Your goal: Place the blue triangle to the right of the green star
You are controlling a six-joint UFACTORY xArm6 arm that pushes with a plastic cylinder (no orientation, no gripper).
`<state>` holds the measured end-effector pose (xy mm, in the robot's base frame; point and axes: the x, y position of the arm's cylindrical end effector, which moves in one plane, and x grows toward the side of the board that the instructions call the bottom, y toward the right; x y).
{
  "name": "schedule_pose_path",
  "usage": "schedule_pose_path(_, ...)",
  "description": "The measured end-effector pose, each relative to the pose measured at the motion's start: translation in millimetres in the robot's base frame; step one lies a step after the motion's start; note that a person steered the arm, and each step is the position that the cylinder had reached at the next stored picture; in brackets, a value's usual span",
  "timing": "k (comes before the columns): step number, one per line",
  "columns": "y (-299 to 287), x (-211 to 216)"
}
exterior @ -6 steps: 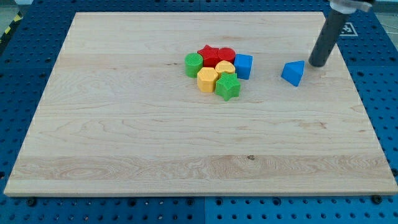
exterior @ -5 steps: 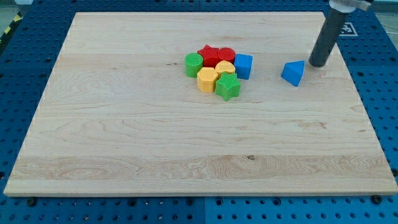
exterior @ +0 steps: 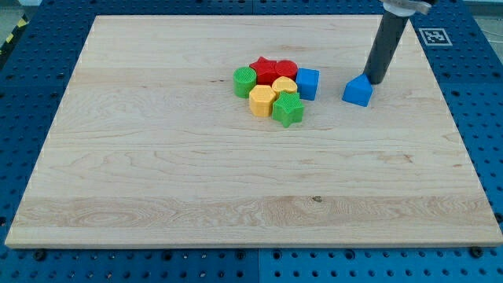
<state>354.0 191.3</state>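
Wooden board (exterior: 157, 181) on a blue pegboard bench (exterior: 479, 94): no containers in view, no bin, tray or cup, nothing holding anything. All blocks sit loose on the board.

Main cluster, upper centre: green cylinder (exterior: 245, 81) on the view's left, red star (exterior: 262, 68) and another red block (exterior: 286, 69) (shape unclear) at the top, yellow hexagon (exterior: 262, 101), a second yellow block (exterior: 284, 85) mostly hidden, blue cube (exterior: 307, 83) on the view's right edge, green star (exterior: 288, 110) at the bottom right. They're packed touching.

Blue triangle (exterior: 357, 91): apart from the cluster, to the view's right of the blue cube and slightly above the star's level. Roughly on the correct side already, but not tucked beside the star; a gap remains.

My tip (exterior: 372, 81): touching or just beside the triangle's upper-right corner. No hand here to spread or pinch, just a bare rod.

Judgement: partway done. What's left is pushing the triangle down-left to just right of the star without nudging the blue cube.
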Motion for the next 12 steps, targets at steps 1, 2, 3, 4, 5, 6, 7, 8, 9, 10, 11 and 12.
schedule_pose_path(1, -15.5, 1.8)
schedule_pose_path(2, -16.6, 14.6)
schedule_pose_path(3, -16.6, 14.9)
schedule_pose_path(4, -16.6, 15.6)
schedule_pose_path(5, -16.6, 15.8)
schedule_pose_path(6, -16.6, 26.0)
schedule_pose_path(7, -16.6, 26.4)
schedule_pose_path(8, -16.6, 31.9)
schedule_pose_path(9, -16.8, 42.1)
schedule_pose_path(10, -16.3, 42.1)
schedule_pose_path(11, -4.7, 42.1)
schedule_pose_path(12, 7.9, 42.4)
